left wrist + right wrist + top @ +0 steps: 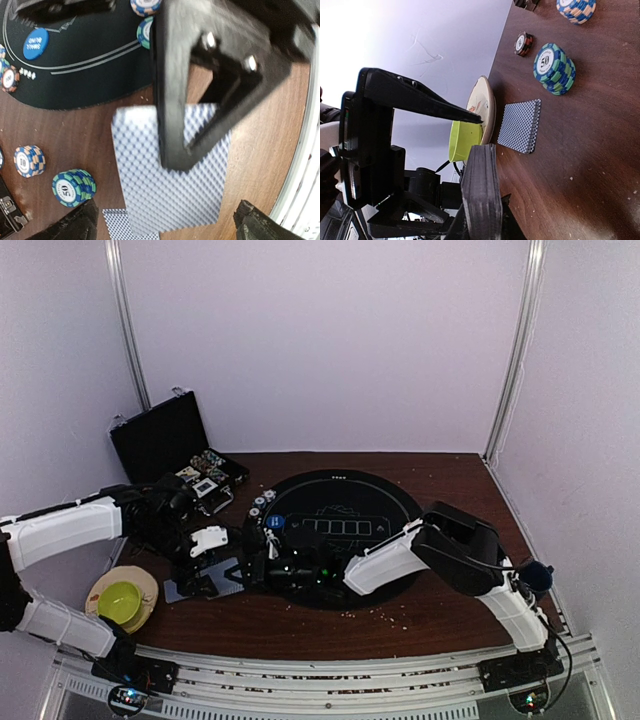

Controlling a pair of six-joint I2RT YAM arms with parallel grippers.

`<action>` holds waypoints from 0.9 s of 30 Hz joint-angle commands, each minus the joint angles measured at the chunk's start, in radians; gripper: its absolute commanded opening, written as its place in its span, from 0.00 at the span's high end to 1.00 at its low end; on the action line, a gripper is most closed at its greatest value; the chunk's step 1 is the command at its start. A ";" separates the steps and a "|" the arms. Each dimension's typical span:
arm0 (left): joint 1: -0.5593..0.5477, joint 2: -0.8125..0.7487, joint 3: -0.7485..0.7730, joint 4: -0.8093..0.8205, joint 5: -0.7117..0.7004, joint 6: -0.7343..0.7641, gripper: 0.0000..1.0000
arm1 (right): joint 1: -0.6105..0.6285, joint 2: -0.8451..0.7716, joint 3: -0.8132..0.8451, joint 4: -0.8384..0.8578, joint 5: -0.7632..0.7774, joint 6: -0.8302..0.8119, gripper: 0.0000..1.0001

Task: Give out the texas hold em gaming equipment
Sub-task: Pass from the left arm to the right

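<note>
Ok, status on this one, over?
Left gripper: jaws open, straddling deck. Right gripper: jaws shut on deck, off the table. Chip stacks, spare cards close below.

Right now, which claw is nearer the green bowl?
Left. The left claw hangs open over the table beside the green bowl; the right claw, shut on a card deck, is farther off, toward the mat.

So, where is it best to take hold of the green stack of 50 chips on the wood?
Take the green 50 stack by its round sides, low down, from straight above: it is a short, slightly skewed column, so grip every chip.
</note>
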 commanded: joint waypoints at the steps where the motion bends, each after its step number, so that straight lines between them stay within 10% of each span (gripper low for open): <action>1: -0.001 -0.048 0.021 0.044 0.049 -0.020 0.02 | -0.034 -0.125 -0.066 0.008 0.007 -0.066 1.00; 12: 0.035 0.002 0.189 0.107 0.215 -0.080 0.02 | -0.085 -0.425 -0.291 -0.178 0.101 -0.332 1.00; 27: 0.189 0.265 0.333 0.281 0.801 -0.145 0.02 | -0.179 -0.679 -0.511 -0.235 0.163 -0.468 1.00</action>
